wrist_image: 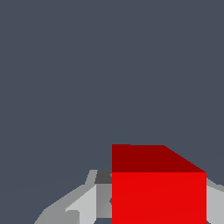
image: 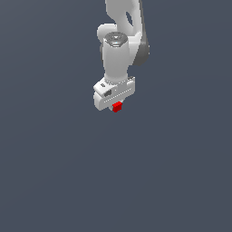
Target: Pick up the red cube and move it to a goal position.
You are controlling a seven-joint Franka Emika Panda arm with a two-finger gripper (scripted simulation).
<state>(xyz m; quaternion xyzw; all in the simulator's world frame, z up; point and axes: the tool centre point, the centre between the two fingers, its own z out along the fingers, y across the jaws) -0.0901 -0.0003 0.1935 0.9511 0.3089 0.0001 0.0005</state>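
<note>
My gripper point(image: 116, 107) grips the red cube point(image: 117, 107) at frame centre; the carry step calls for steady travel to the goal.

We see only plain dark slate-blue surface point(image: 54, 172) filling exterior view from 12 o'clock round to 6 o'clock, flat, unmarked, evenly lit. Same surface point(wrist_image: 87, 65) fills wrist view. We cannot tell whether floor or tabletop; we find no edges.

I find nothing to read here. My arm point(image: 118, 50) carries no lettering, and the red cube point(wrist_image: 158, 192) has plain faces.
</note>
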